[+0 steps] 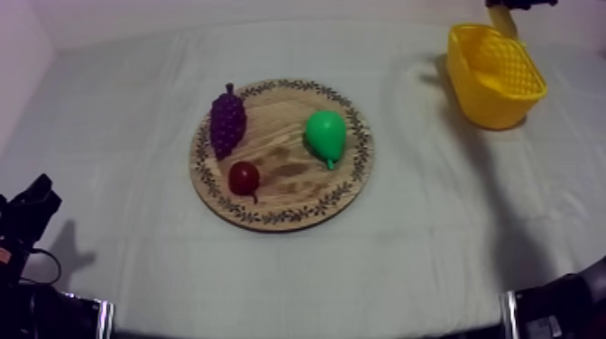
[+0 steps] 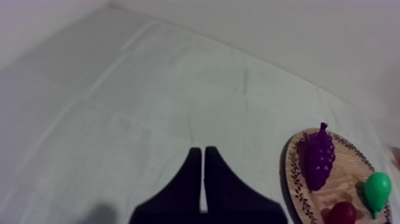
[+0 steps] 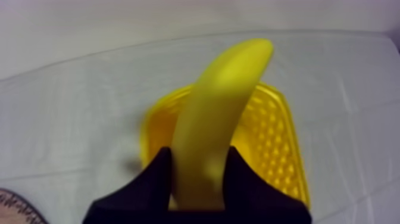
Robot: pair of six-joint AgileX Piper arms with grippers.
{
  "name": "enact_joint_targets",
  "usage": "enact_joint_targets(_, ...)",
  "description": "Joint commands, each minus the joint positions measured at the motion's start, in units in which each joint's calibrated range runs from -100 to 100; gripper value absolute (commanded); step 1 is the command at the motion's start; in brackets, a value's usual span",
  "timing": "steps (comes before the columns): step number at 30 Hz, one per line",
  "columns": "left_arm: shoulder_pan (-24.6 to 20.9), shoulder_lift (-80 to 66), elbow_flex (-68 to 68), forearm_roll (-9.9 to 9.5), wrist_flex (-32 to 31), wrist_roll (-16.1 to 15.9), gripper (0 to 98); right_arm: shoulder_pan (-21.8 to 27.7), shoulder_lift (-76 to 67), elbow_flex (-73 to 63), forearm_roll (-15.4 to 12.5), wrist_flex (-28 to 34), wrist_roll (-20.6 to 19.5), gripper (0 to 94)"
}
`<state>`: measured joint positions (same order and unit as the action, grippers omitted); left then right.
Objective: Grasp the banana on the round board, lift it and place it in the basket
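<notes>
1. Holding the banana tight in the right gripper, one black finger on each side; up in the air over the yellow basket, not yet inside.
2. Resting low at the left side with the left gripper; fingers pressed together, nothing between them.
3. On the round wooden board: a bunch of grapes, a green pear, a small red fruit; all three apart.
4. Well apart from the board, at the right: the basket, standing on the grey-white cloth.
</notes>
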<state>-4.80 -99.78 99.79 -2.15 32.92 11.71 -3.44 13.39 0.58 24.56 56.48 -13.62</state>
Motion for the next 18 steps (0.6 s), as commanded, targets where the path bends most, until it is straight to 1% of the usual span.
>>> enact_joint_targets(1, 0.0, 0.0, 0.0, -0.03, 0.0, 0.0, 0.1, 1.9, 1.3, 0.3, 0.0, -1.4, 0.3, 11.9)
enact_joint_targets(5, 0.0, 0.0, 0.0, -0.03, 0.0, 0.0, 0.1, 3.1, 4.2, 1.8, 0.0, -4.3, 1.1, 11.8)
enact_joint_targets(9, 0.0, 0.0, 0.0, -0.03, 0.0, 0.0, 0.1, 3.4, 7.5, 4.2, 0.4, -7.2, 1.0, 12.7)
enact_joint_targets(10, 0.0, 0.0, 0.0, -0.03, 0.0, 0.0, 0.1, 3.4, 8.3, 4.7, 0.4, -7.7, 1.1, 16.8)
enact_joint_targets(13, 0.0, 0.0, 0.0, -0.03, 0.0, 0.0, 0.1, 3.2, 10.3, 5.7, 0.0, -8.6, 2.1, 40.8)
enact_joint_targets(15, 0.0, 0.0, 0.0, -0.03, 0.0, 0.0, 0.1, 3.0, 11.0, 6.5, 0.6, -9.2, 1.9, 53.4)
enact_joint_targets(16, 0.0, 0.0, 0.0, -0.03, 0.0, 0.0, 0.1, 2.9, 11.3, 6.8, 0.9, -9.5, 1.8, 57.5)
enact_joint_targets(18, 0.0, 0.0, 0.0, -0.03, 0.0, 0.0, 0.1, 2.9, 11.4, 7.3, 1.5, -10.3, 1.3, 61.7)
